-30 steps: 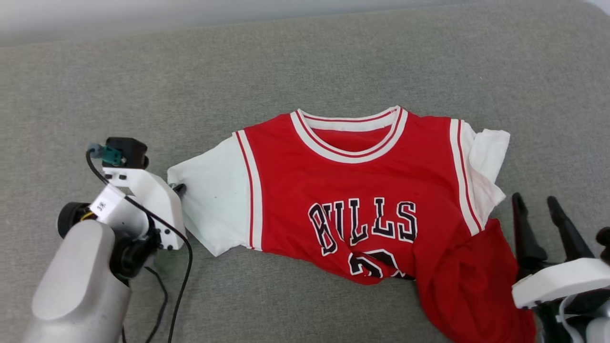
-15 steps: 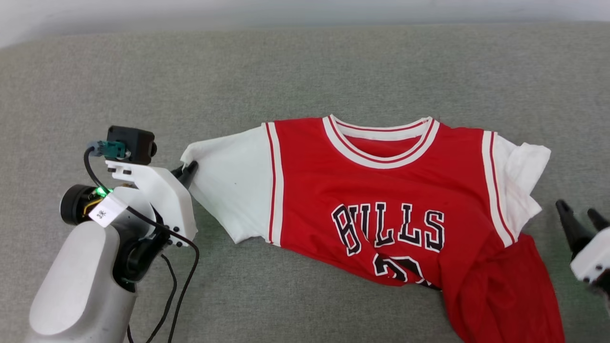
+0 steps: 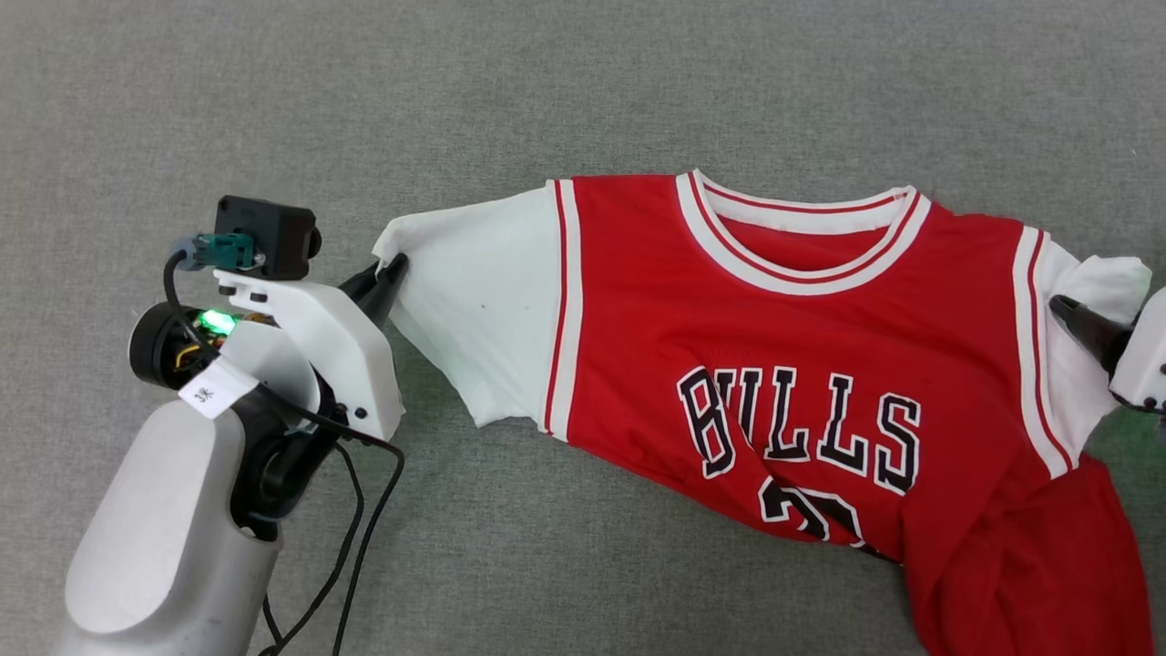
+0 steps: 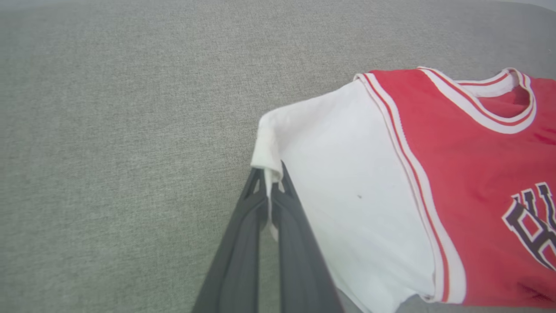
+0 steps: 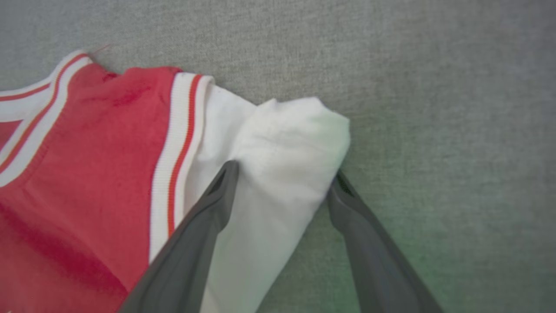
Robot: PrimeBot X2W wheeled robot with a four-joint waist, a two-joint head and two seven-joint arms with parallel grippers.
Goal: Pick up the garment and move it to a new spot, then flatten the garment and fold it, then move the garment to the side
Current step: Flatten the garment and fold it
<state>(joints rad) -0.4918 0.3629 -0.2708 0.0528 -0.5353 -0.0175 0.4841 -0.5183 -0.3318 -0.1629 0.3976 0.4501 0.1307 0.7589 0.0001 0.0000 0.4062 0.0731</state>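
Pinching white sleeve hem (image 4: 266,152) at frame left in closed left gripper (image 4: 271,184), poising right gripper (image 5: 284,178) wide open astride bunched opposite sleeve (image 5: 291,130) at right edge, shirt (image 3: 783,319) lying long axis left-right on grey cushion (image 3: 273,91), collar (image 3: 802,269) toward frame top.

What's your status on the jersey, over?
Left gripper shut on jersey, at sleeve edge. Right gripper open, straddling opposite sleeve. Jersey face up, lower part bunched. Nothing blocking.

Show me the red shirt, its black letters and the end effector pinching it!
Red fabric jersey T-shirt (image 3: 638,301): head view, chest.
Black-and-white chest lettering (image 3: 774,419): head view, middle letters.
Left dark two-fingered end effector (image 4: 270,174): left wrist view, between fingertips.
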